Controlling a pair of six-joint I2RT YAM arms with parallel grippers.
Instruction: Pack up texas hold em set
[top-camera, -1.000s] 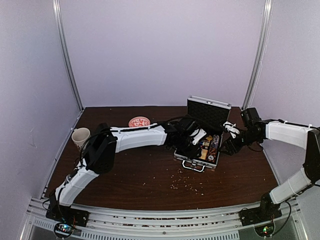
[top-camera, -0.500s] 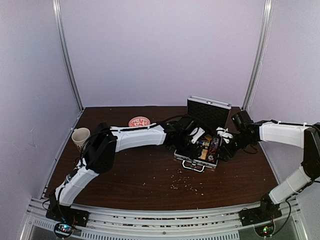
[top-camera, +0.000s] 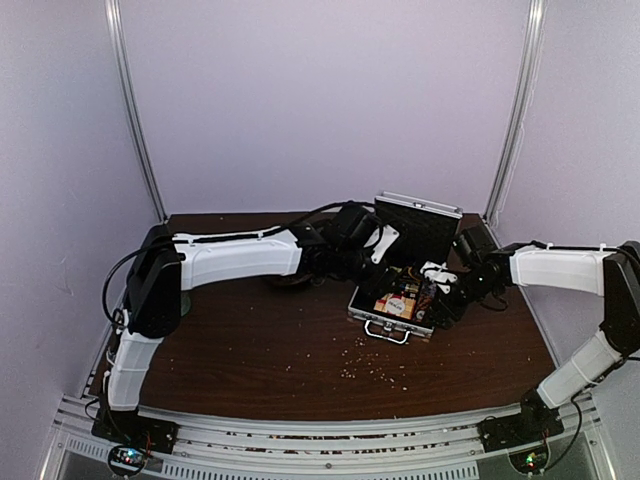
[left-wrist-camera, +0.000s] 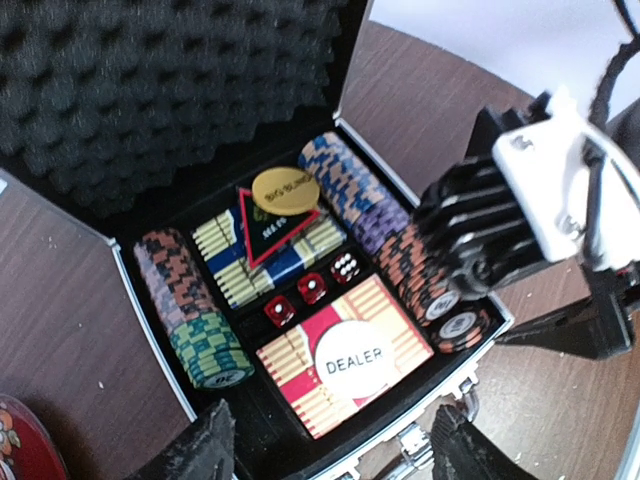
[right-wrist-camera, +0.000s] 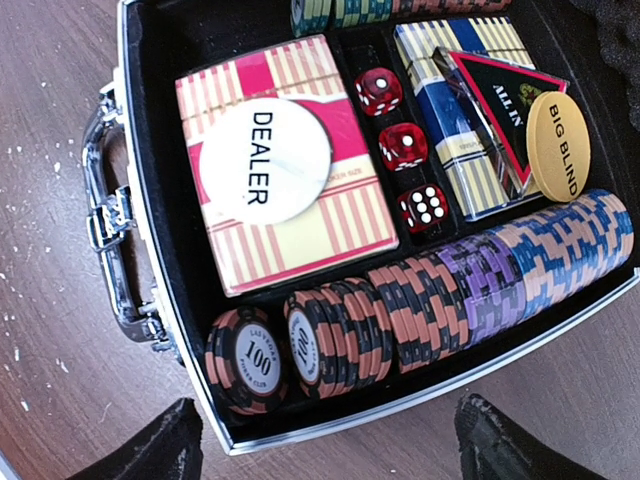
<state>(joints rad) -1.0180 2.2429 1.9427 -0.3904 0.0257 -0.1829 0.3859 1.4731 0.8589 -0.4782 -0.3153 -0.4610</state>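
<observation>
The left gripper has let go and drawn back above the case, spread and empty, near the raised lid. The right gripper, also spread and empty, has closed in on the case's right side. Chips, card box, dealer disc and dice sit inside the case on the tabletop. Probably only shutting the lid remains.
</observation>
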